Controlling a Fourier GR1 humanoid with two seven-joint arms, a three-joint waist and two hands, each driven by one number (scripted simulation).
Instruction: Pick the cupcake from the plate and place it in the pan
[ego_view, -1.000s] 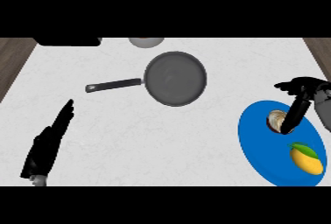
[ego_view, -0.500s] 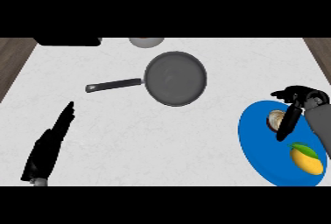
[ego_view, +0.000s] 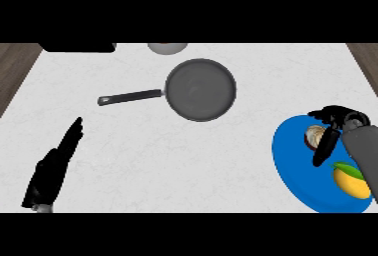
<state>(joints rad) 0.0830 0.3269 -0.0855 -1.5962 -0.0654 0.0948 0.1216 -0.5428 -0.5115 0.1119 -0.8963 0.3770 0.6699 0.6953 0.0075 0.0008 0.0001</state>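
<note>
That little pale cupcake (ego_view: 315, 136) on the blue round plate (ego_view: 291, 165) looks light and squishy, so I'd grab the base, not the top. My right hand (ego_view: 336, 122) sits right over it, fingers curling alongside, nothing held yet. Dark grey frying pan (ego_view: 200, 89) is well off.
</note>
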